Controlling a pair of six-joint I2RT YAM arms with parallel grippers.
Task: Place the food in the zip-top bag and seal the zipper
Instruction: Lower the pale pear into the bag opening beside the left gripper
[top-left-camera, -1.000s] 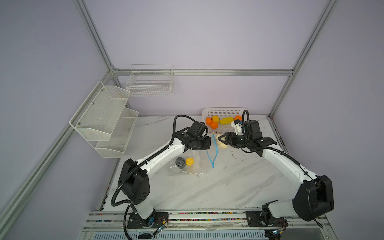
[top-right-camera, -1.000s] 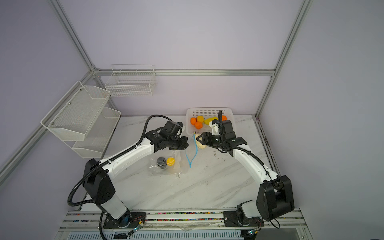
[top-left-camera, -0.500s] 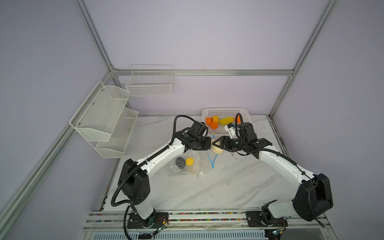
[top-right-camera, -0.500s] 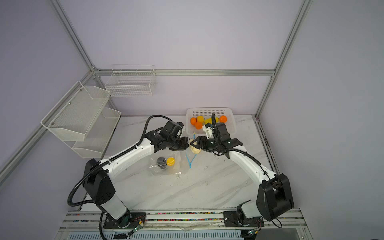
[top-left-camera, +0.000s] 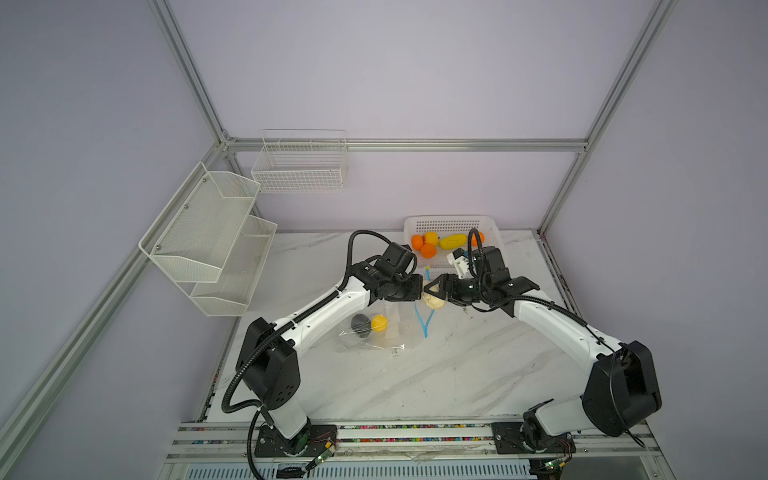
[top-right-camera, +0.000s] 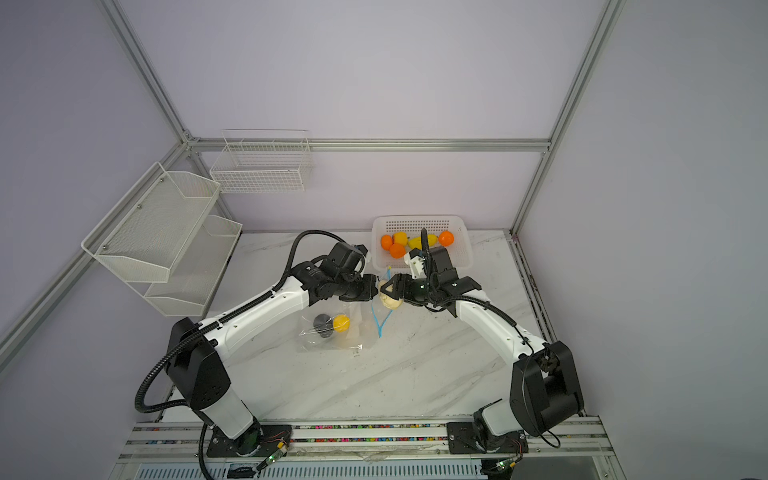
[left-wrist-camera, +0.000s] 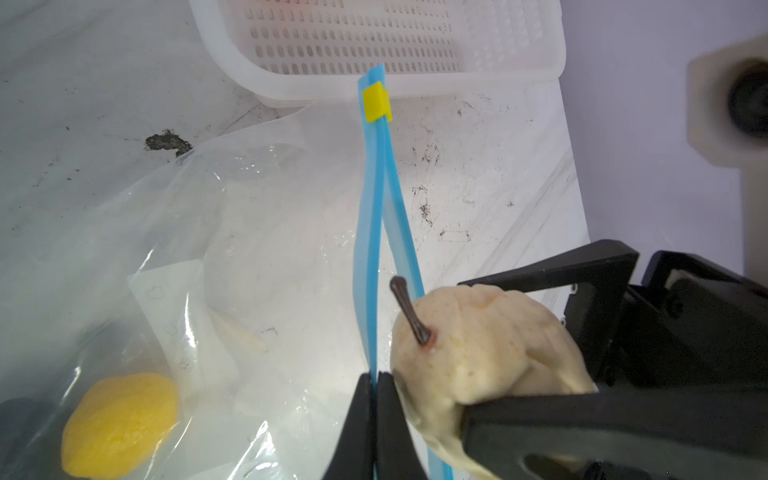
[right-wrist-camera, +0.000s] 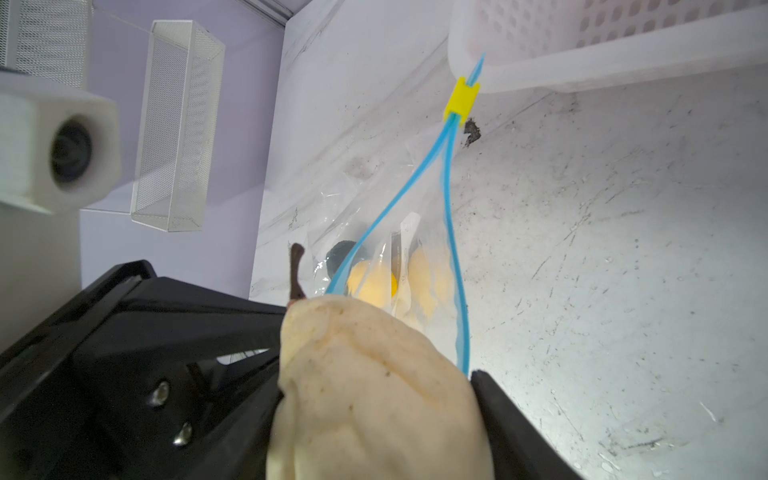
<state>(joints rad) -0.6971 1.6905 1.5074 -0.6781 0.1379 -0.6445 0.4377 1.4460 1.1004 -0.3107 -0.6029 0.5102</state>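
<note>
Over on the left of the marble tabletop (top-left-camera: 415, 374), a large clear crinkly plastic zip-top bag (top-left-camera: 386, 340) lies with a dark grey-black lump (top-left-camera: 359, 323) and a round yellow fruit (top-left-camera: 379, 323) side by side inside it, next to a white rectangular label (left-wrist-camera: 166, 299). Its thin light-blue zipper strip (left-wrist-camera: 369, 232) is held up off the table, the two tracks parted into a narrow loop. A small yellow slider (left-wrist-camera: 377, 102) sits at the far end by the basket. The left gripper (left-wrist-camera: 375, 388) is pinched tight on one blue track. Just right of it, the right gripper (top-left-camera: 434, 291) clasps a cream bulb with a dark stem (left-wrist-camera: 478, 345) at the bag's mouth. Behind them, a white perforated plastic basket (top-left-camera: 494, 226) holds three orange balls (top-right-camera: 397, 250) and two yellow fruits (top-right-camera: 424, 241).
</note>
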